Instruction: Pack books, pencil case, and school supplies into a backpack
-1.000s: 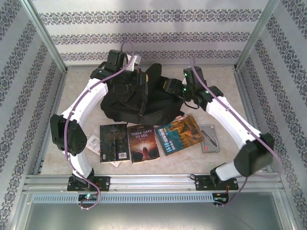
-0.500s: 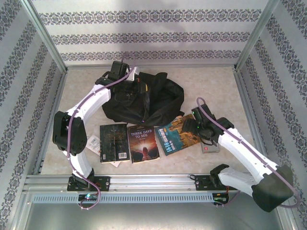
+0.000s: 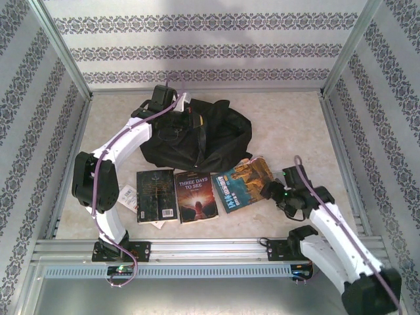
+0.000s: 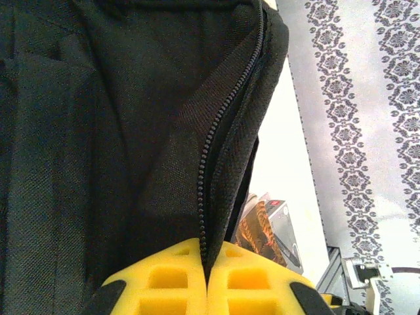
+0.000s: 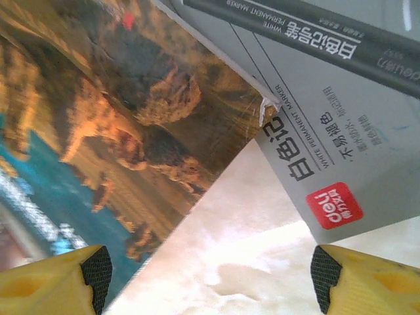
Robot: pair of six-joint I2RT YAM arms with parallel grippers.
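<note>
The black backpack (image 3: 210, 134) lies slumped at the back of the table. My left gripper (image 3: 172, 119) is shut on its zipper edge (image 4: 205, 197), with the yellow pads (image 4: 164, 282) pressed together on the fabric. Three books lie in a row in front: a black one (image 3: 156, 195), "Three Days to See" (image 3: 196, 196) and the blue-and-orange one (image 3: 241, 184). My right gripper (image 3: 270, 190) hovers open just above the table, over the bare gap between the blue-and-orange book's corner (image 5: 118, 131) and a grey marker packet (image 5: 341, 151). Nothing is between its fingertips (image 5: 95, 275).
A small white packet (image 3: 128, 195) peeks out left of the black book. Patterned walls and metal posts enclose the table (image 3: 295, 125) on three sides. A metal rail (image 3: 210, 246) runs along the near edge.
The right arm has pulled back from the backpack and come down low over the book corner and marker packet. The backpack has slumped flatter. The left gripper keeps its hold.
</note>
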